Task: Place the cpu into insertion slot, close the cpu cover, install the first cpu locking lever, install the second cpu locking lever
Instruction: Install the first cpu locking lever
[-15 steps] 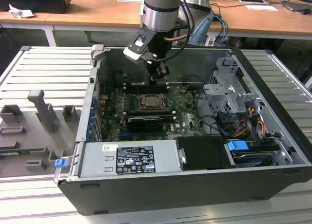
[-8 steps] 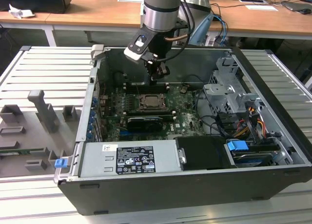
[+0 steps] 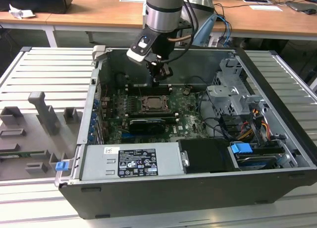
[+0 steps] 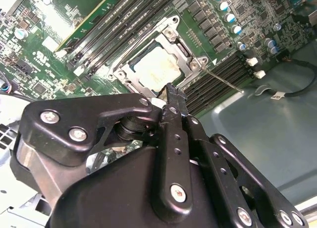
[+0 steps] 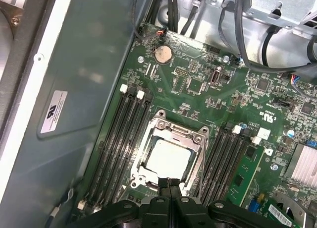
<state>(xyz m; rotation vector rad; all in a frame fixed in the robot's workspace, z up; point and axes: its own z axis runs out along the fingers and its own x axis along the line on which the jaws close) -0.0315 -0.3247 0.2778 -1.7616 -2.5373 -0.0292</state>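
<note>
Counter: grey slatted metal.
On it: 1 open computer case, on its side.
Exterior view's left: grey fixture blocks.

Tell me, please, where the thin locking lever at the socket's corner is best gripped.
Likely near the free end of the locking lever, from above, pinching across it: a thin straight rod, anchored at the insertion slot, its tip over the memory slots.
</note>
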